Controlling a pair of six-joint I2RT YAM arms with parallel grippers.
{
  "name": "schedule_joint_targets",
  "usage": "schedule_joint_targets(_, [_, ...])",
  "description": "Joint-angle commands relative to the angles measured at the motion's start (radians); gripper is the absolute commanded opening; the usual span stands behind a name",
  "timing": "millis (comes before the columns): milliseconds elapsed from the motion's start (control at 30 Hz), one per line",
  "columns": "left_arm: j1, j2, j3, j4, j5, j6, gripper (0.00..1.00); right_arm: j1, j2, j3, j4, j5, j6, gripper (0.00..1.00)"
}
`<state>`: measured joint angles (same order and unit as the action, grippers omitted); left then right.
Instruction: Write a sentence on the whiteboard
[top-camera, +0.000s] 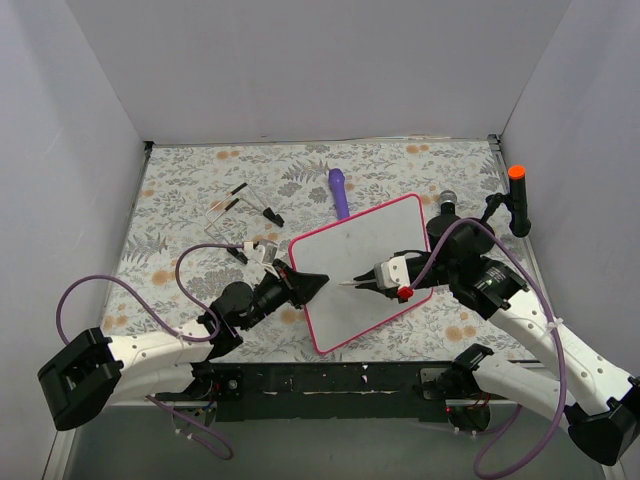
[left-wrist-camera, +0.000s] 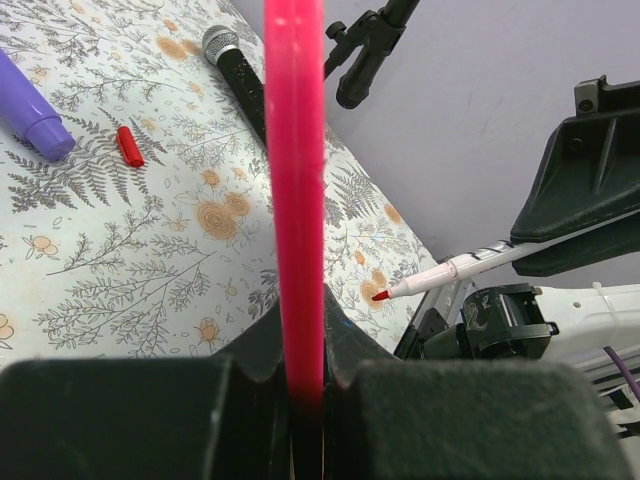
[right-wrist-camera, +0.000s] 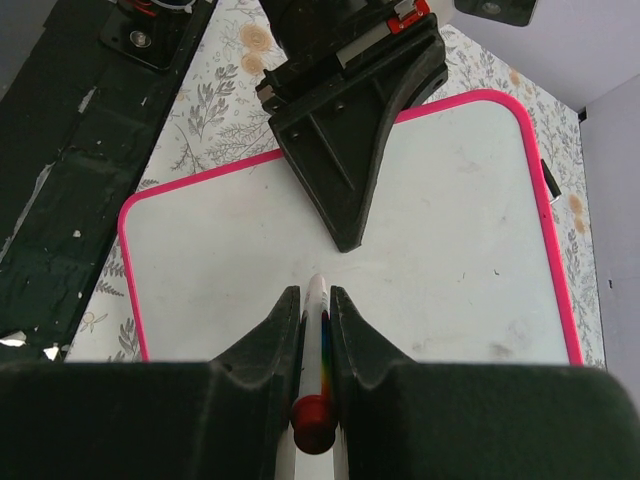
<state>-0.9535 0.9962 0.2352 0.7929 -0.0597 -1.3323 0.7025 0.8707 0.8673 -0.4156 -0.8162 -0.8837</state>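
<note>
We are looking at the whiteboard (top-camera: 370, 245), which is held up at an angle above the middle of the counter (top-camera: 190, 180). Its white face is carrying faint smudges only, and none of the sentence is showing on it yet, so we are judging the writing as not begun.

The left gripper (top-camera: 315, 283) is clamped on the pink frame, at the middle of the whiteboard's short edge on the left arm's side, holding it up. The right gripper (top-camera: 375, 282) is closed tight on a red-tipped marker (top-camera: 350, 285) and is hanging over the whiteboard's face, so the right arm is the 1 placed to write.

The relation that matters is this: the marker's long axis is running along the whiteboard's long axis, with its tip pointing straight at the left gripper and sitting in the half of the whiteboard nearer that gripper. The writing surface is lying directly under and ahead of the tip. In the left wrist view the tip is appearing apart from the whiteboard, but we cannot tell for certain whether it is touching.

A purple stick (top-camera: 339, 192) is lying just beyond the whiteboard's far edge, and a red cap (left-wrist-camera: 130, 145) is resting near it.
</note>
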Motion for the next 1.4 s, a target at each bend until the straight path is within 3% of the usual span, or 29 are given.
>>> schedule_joint_targets(0, [-0.008, -0.041, 0.000, 0.045, -0.012, 0.024, 0.00, 0.009, -0.010, -0.004, 0.049, 0.005, 0.009, 0.01])
schedule_joint_targets(567, [-0.008, -0.060, 0.018, -0.031, -0.028, 0.013, 0.00, 0.005, -0.076, 0.007, 0.156, 0.138, 0.325, 0.01])
schedule_joint_targets(933, [-0.008, -0.085, -0.016, -0.012, -0.028, -0.030, 0.00, -0.052, -0.134, -0.002, 0.155, 0.203, 0.629, 0.01])
schedule_joint_targets(1167, [-0.011, -0.093, 0.001, -0.034, -0.020, -0.018, 0.00, -0.052, -0.151, 0.042, 0.035, 0.229, 0.611, 0.01])
schedule_joint_targets(1367, [-0.013, -0.097, 0.009, -0.037, -0.023, 0.011, 0.00, -0.078, -0.222, 0.027, -0.061, 0.106, 0.493, 0.01])
